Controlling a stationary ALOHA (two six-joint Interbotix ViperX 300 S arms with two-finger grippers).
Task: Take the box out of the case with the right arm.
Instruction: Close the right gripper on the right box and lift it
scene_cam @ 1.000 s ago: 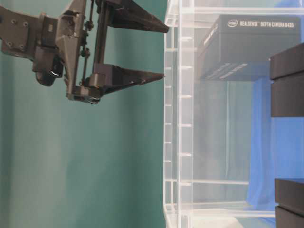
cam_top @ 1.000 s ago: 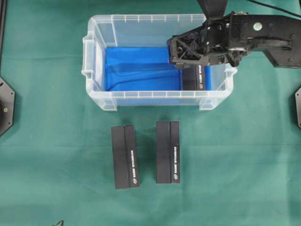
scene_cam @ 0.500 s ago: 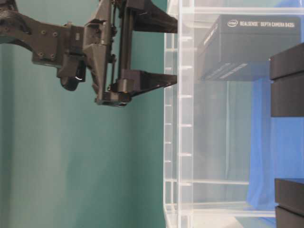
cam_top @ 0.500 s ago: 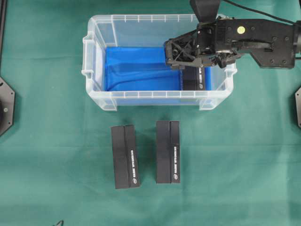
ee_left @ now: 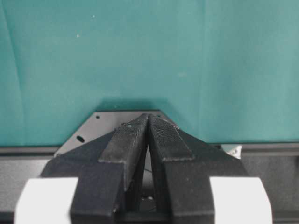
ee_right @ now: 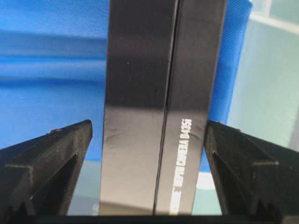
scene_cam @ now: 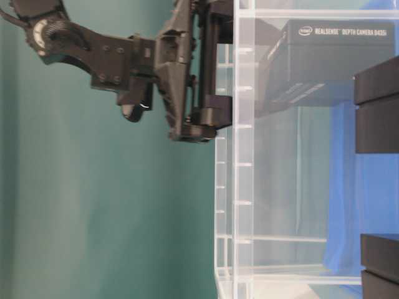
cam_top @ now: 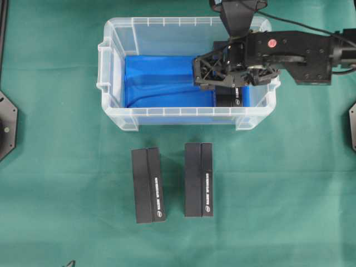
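Observation:
The black box (cam_top: 228, 97) lies at the right end of the clear case (cam_top: 113, 67), on its blue sheet. My right gripper (cam_top: 218, 73) reaches down over the case rim above the box. In the right wrist view the box (ee_right: 159, 93) fills the gap of the right gripper (ee_right: 148, 123), and a finger (ee_right: 51, 158) stands on each side with a small space left. The right gripper is open. From table level the right gripper (scene_cam: 219, 70) sits at the case wall (scene_cam: 243, 187), with the box (scene_cam: 330, 62) visible through it. The left gripper (ee_left: 148, 117) is shut and empty.
Two more black boxes (cam_top: 148, 184) (cam_top: 198, 179) lie side by side on the green cloth in front of the case. The case's right wall (cam_top: 271, 92) is close beside the box. Arm bases sit at the left edge (cam_top: 5, 125) and right edge (cam_top: 352, 127).
The right gripper has moved down and slightly left, from above the rim into the case, so its open fingers now straddle the box. The box has not moved.

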